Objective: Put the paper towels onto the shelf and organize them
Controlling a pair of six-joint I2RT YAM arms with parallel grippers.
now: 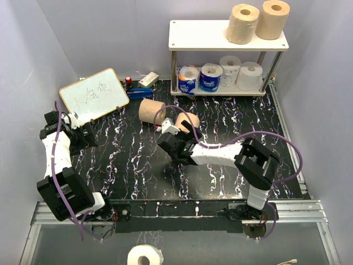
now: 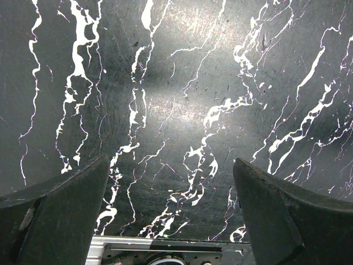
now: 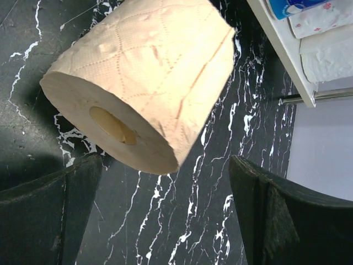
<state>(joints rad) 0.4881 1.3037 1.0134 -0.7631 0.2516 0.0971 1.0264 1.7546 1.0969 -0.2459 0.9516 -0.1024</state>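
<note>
Right gripper (image 3: 165,163) is spread wide to clear the side-lying tan paper towel roll (image 3: 138,77) ahead; left gripper (image 2: 171,165) hangs wide, empty.

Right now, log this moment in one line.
right claw: open before lying tan-brown cylindrical paper roll; left claw: open, empty; cream-topped metal shelf: six rolls

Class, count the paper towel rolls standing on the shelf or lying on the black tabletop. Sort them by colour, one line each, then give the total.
Tan rolls: 4
White rolls: 2
Blue-and-white wrapped rolls: 2
Total: 8
</note>
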